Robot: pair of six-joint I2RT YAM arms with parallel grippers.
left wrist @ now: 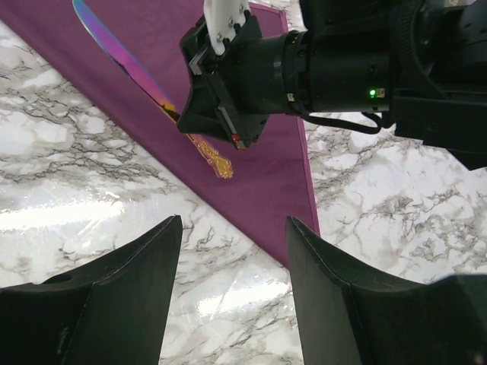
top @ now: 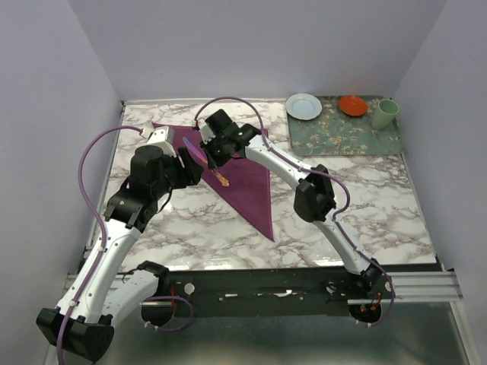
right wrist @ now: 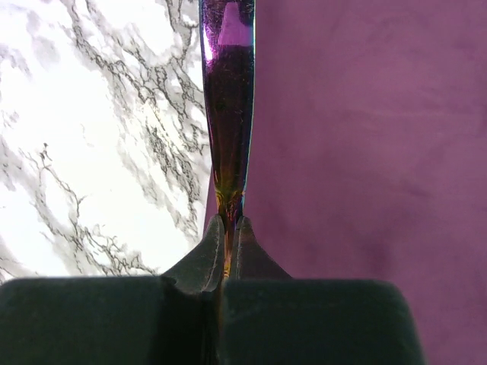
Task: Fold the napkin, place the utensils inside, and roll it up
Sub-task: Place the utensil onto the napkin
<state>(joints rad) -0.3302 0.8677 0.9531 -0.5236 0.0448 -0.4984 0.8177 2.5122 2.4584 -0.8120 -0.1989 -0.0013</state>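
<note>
The plum napkin [top: 247,179] lies folded into a triangle on the marble table [top: 365,205], one point toward the near edge. My right gripper [top: 212,150] is shut on the knife [top: 190,146] where blade meets handle. It holds the knife over the napkin's left edge. In the right wrist view the iridescent blade [right wrist: 228,114] runs straight out from the fingertips [right wrist: 214,245], with the napkin [right wrist: 365,152] on the right. The left wrist view shows the knife [left wrist: 122,57] tilted in the right gripper [left wrist: 221,114]. My left gripper [left wrist: 232,224] hangs open over bare marble beside the napkin [left wrist: 259,186].
A green floral mat [top: 346,135] lies at the back right and carries a pale blue plate [top: 303,106], a small orange dish [top: 352,105] and a green cup [top: 384,114]. Grey walls close in the table on three sides.
</note>
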